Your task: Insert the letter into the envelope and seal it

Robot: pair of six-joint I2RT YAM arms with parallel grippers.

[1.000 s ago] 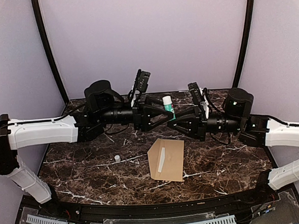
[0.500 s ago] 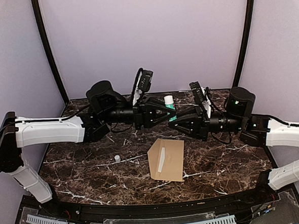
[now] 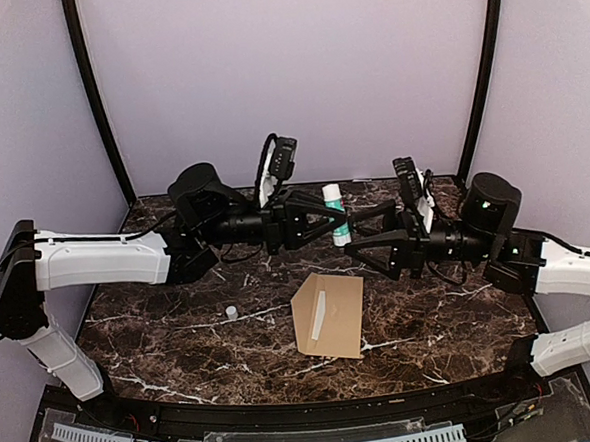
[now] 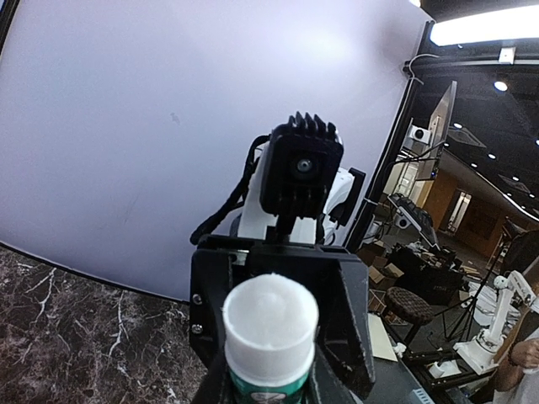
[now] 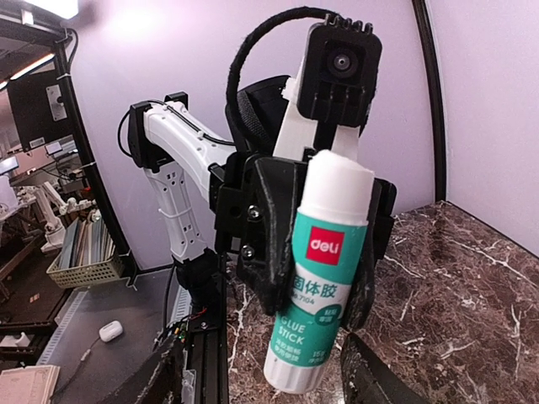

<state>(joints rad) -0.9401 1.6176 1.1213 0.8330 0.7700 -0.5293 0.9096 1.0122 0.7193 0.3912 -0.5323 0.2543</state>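
The brown envelope [image 3: 329, 315] lies flat on the marble table with a pale strip across its left part. The letter is out of view. Above the table's middle, my left gripper [image 3: 337, 224] is shut on a green-and-white glue stick [image 3: 332, 209]. In the right wrist view its black fingers [image 5: 274, 240] clamp the glue stick [image 5: 324, 282] at mid-body. My right gripper [image 3: 362, 236] stands open just right of the stick, its fingertips [image 5: 370, 379] flanking the stick's lower end without touching it. The left wrist view shows the stick's white top [image 4: 269, 320].
A small white cap [image 3: 230, 311] lies on the table left of the envelope. The dark marble tabletop [image 3: 162, 339] is ringed by lilac walls with two black corner posts [image 3: 97, 103]. A black rail runs along the near edge.
The left gripper has closed on the glue stick. The right gripper, which held it before, has opened and drawn back to the right. The envelope has not moved.
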